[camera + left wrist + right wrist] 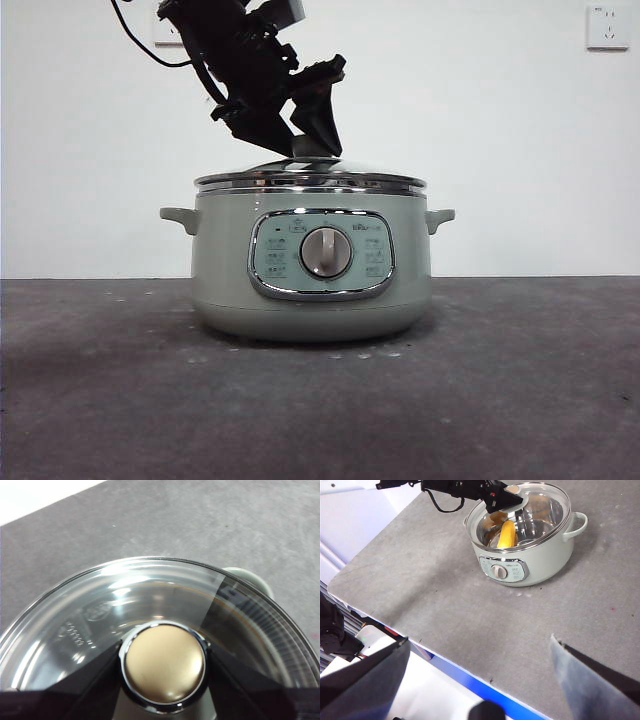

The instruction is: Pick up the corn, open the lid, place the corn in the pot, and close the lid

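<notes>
Above the pot (311,290), we see the left hand (300,135) gripping the lid's (310,178) knob (165,663); the corn (507,534) lies inside, while our right hand (480,680) waits wide, well apart.

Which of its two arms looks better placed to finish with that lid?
The left. Its gripper already sits around the knob of the lid on the pot, corn inside. The right gripper is far off.

- Small dark print and icons are being shown around the dial on the control panel (321,254) of the pot (311,300), at the centre of the front view, but too small to be read.
- An embossed mark is being shown on the lid (95,611) glass, left of centre in the left wrist view, illegible.
</notes>
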Controlling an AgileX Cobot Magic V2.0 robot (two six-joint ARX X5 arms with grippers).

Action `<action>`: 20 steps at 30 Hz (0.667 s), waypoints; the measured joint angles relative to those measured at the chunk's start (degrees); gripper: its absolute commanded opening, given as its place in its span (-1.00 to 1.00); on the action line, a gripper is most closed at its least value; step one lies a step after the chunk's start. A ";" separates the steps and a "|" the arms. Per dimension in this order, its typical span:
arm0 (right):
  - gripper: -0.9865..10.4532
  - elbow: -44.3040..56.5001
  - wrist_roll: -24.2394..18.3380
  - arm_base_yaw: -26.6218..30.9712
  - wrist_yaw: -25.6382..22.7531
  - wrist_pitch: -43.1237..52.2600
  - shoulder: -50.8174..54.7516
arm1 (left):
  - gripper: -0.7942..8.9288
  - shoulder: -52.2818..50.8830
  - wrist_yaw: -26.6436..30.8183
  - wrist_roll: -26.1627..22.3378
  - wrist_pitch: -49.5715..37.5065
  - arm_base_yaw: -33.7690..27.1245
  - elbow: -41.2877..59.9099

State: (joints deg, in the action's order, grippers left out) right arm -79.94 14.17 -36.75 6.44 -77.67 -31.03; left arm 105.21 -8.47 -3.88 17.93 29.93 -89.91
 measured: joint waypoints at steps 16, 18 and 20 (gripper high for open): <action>0.00 0.04 -0.04 0.00 0.00 0.02 0.00 | -0.85 1.77 -0.20 0.46 0.42 0.24 -1.51; 0.00 0.04 -0.04 0.00 0.00 0.00 0.00 | -0.85 1.77 -0.09 0.44 1.29 0.11 -1.62; 0.00 0.04 -0.04 0.00 0.00 0.02 0.00 | -0.85 1.77 0.50 -0.17 1.84 0.02 -1.75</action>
State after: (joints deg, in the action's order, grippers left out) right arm -79.90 14.13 -36.75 6.44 -77.65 -31.03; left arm 106.98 -7.97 -4.05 19.77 29.95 -91.66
